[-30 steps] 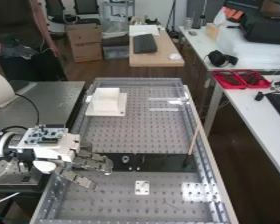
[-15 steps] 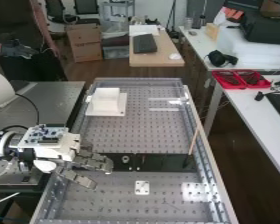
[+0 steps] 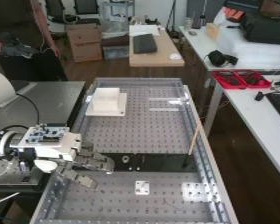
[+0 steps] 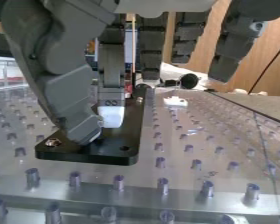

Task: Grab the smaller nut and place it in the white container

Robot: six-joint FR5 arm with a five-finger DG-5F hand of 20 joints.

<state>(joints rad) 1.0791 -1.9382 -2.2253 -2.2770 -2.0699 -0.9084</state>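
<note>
In the high view the hand (image 3: 91,161) is over the left end of the flat black bar (image 3: 160,162). The white container (image 3: 106,95) stands on a white plate farther up the bench. A nut (image 3: 125,159) sits on the bar, to the right of the hand. In the wrist view the hand (image 4: 54,60) hangs low over the near end of the black bar (image 4: 91,153) and covers part of its top. Whether it holds a thing there cannot be made out.
A thin wooden stick (image 3: 194,140) leans by the bar's right end. A small white plate (image 3: 142,187) lies on the bench below the bar. Raised metal rails (image 3: 207,150) edge the bench. At the bar's corner is a small metal piece (image 4: 53,142), like a screw head.
</note>
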